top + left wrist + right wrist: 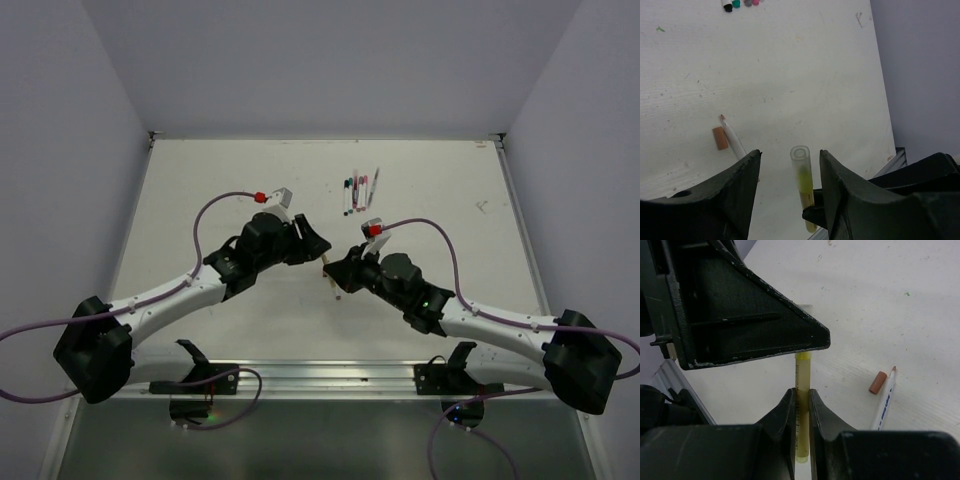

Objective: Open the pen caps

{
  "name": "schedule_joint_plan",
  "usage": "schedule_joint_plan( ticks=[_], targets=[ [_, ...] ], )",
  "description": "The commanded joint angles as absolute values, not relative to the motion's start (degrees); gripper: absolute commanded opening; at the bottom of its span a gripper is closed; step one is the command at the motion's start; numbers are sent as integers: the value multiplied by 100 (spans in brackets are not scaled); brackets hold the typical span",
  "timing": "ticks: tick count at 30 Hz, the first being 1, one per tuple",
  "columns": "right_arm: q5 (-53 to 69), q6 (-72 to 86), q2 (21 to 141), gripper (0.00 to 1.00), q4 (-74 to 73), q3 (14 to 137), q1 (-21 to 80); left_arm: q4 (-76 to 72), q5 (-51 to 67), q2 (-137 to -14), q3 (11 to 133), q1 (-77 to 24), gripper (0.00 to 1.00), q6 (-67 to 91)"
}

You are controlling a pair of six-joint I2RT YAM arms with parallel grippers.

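Note:
My right gripper is shut on the barrel of a yellow pen and holds it above the table. The pen's clear cap, with the yellow tip showing through it, sits on the pen and stands between the fingers of my left gripper. The left jaws are open, with a gap on each side of the cap. In the top view the two grippers, left and right, meet at the table's middle. A brown cap lies loose beside an uncapped white pen.
A row of capped pens lies at the back middle of the table; their black, green and pink ends show in the left wrist view. The metal rail runs along the near edge.

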State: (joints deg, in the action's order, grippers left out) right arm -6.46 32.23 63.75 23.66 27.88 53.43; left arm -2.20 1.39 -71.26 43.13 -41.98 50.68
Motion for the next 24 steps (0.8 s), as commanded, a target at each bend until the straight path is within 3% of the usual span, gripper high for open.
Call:
schedule_joint_plan(
  ticks=[1,8,14,16,19,24],
  targets=[
    [-694,3278,6398,0,2742,2760,5405,-632,18,-7146,4245,-4254,53,5203],
    [-650,3296,6504,0,2839,2742,5431,-773,26,-7154,4254,-4254,32,5247],
    [-598,3296,6592,0,2900,2751,5441,-791,-106,-7172,4263,-4254,0,5291],
    [-571,3305,6635,4,2918,2760,5449,-791,-70,-7172,4245,-4263,0,5300],
    [-554,3313,6688,26,2979,2786,5441,-800,-26,-7172,4201,-4254,0,5300],
    [-527,3217,6960,32,2945,3031,5441,-975,114,-7075,4035,-4263,0,5370]
  ],
)
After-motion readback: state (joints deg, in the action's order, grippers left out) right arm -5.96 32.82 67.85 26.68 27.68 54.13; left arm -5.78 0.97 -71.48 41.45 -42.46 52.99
